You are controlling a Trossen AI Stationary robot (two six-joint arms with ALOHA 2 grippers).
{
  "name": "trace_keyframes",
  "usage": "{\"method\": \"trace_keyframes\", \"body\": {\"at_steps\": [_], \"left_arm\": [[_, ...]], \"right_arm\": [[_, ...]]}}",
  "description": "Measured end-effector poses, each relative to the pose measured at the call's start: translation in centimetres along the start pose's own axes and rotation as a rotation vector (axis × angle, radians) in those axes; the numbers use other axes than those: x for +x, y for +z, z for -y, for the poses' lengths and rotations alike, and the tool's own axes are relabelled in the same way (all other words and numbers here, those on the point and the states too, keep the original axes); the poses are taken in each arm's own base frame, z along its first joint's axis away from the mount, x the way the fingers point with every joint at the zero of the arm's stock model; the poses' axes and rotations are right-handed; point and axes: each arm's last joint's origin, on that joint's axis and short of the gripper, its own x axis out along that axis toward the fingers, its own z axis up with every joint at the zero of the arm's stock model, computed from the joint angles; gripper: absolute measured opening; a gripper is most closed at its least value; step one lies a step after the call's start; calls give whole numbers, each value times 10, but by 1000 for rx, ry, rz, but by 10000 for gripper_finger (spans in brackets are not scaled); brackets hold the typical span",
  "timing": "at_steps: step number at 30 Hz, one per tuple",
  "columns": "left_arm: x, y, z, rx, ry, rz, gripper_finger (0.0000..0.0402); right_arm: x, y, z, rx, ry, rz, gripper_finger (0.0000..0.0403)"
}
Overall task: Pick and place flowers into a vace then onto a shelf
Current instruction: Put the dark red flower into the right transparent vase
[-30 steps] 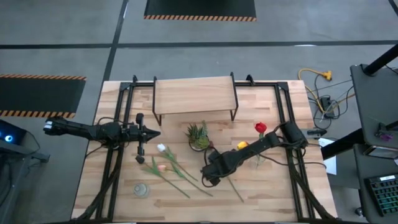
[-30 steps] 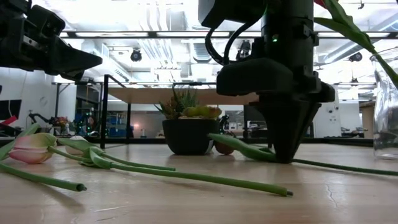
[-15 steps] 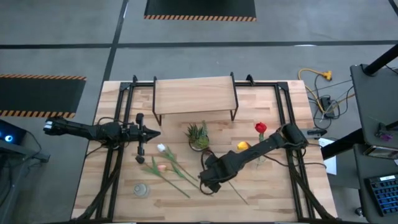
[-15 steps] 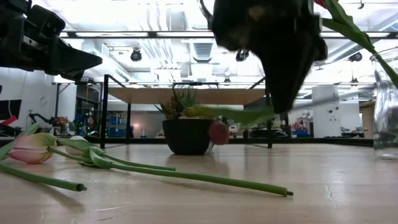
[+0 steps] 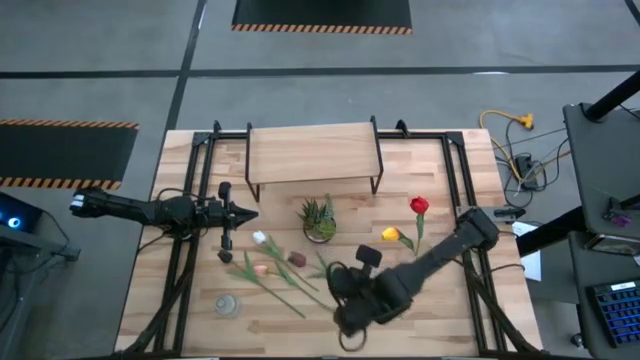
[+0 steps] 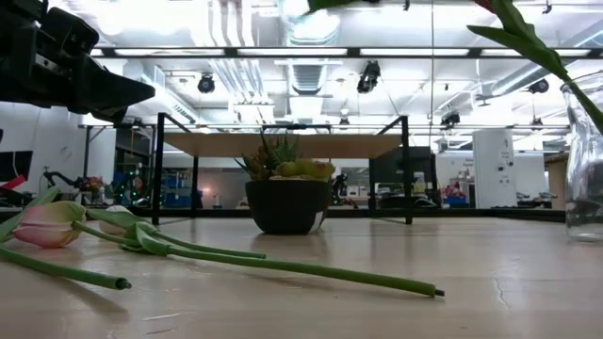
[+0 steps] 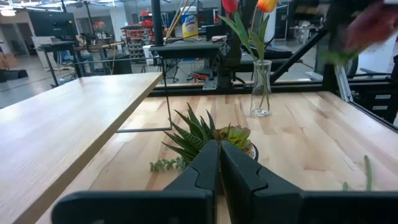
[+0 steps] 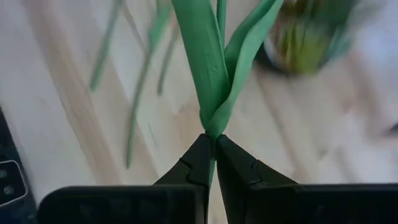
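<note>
Near the tabletop's (image 5: 200, 320) front edge, right of centre, the right tool (image 8: 211, 152) is pinched tight on a green tulip stem (image 8: 208, 74) just below where its leaves fork, and the wrist view shows the stem rising out of the closed fingertips. From above, this carried flower seems to be the maroon-headed one (image 5: 297, 259), though motion blur makes that uncertain.

The vase (image 7: 260, 87) stands at the right side of the tabletop, already holding 2 flowers, a red tulip (image 5: 418, 206) and a yellow tulip (image 5: 390, 235). 2 more tulips, 1 white (image 5: 259, 238) and 1 pink (image 6: 42, 224), lie flat on the left, and the shelf (image 5: 312, 153) sits empty along the far side. The left tool (image 7: 219, 163) waits closed at the left, facing the potted plant (image 5: 318, 218).

Risks, as I judge them:
- Thin grip on a slick stem: a fast swing may let it twist or slip.
- The vase mouth is narrow and already crowded, so the stem end could miss it or catch on the leaves.
- A sideways push could tip the vase.
</note>
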Motion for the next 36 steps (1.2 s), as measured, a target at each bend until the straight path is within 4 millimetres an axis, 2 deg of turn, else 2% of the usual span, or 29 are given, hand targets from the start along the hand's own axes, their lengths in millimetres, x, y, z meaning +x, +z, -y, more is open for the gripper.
{"method": "trace_keyframes", "body": {"at_steps": [9,18,23,26,28,33,36], "left_arm": [[0,0,0,0,0,0,0],[0,0,0,0,0,0,0],[0,0,0,0,0,0,0],[0,0,0,0,0,0,0],[0,0,0,0,0,0,0],[0,0,0,0,0,1,0],[0,0,0,0,0,0,0]], "right_arm": [[-50,-26,-27,-319,-87,296,12],[-89,-53,-34,-386,-66,414,12],[-98,-51,-44,-412,100,414,12],[-98,-45,-53,-486,255,388,12],[-98,-44,-55,-565,279,398,12],[-106,-40,-44,-684,234,475,12],[-109,-26,-34,-715,338,548,12]]}}
